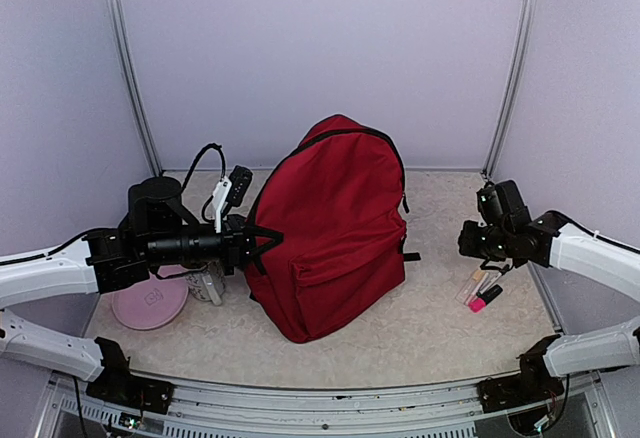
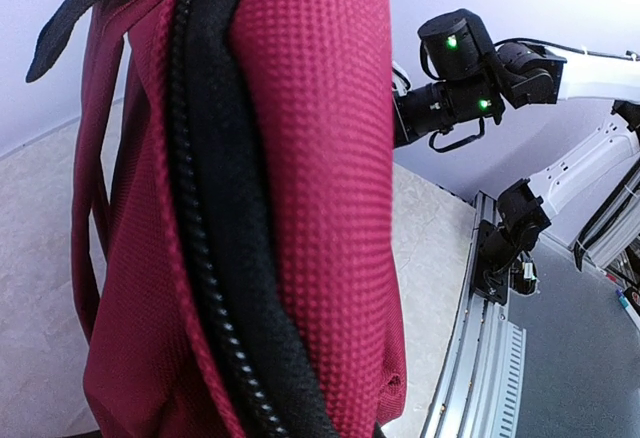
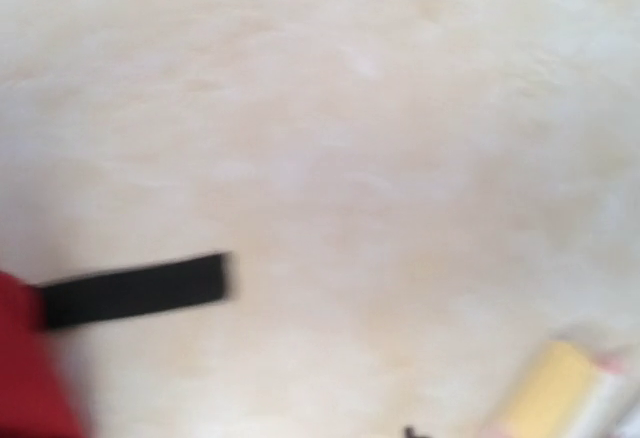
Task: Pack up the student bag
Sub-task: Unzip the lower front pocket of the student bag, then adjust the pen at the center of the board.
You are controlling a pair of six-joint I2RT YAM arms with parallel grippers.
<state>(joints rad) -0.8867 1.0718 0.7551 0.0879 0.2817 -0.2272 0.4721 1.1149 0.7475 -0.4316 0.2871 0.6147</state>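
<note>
Opening step: left pincer (image 1: 268, 240) (grip indiscernible) lay against the red backpack (image 1: 335, 228), facing its shut zipper (image 2: 215, 288); the next move apparently required seizing the pull.

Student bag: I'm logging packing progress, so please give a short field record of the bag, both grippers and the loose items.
student bag: upright, mid-table
zipper: looks closed in the left wrist view
left gripper: nearly shut, at the bag's left side
right gripper: above the pens, open or shut unclear
right of bag: pink highlighter, yellow marker
left of bag: pink disc
</note>
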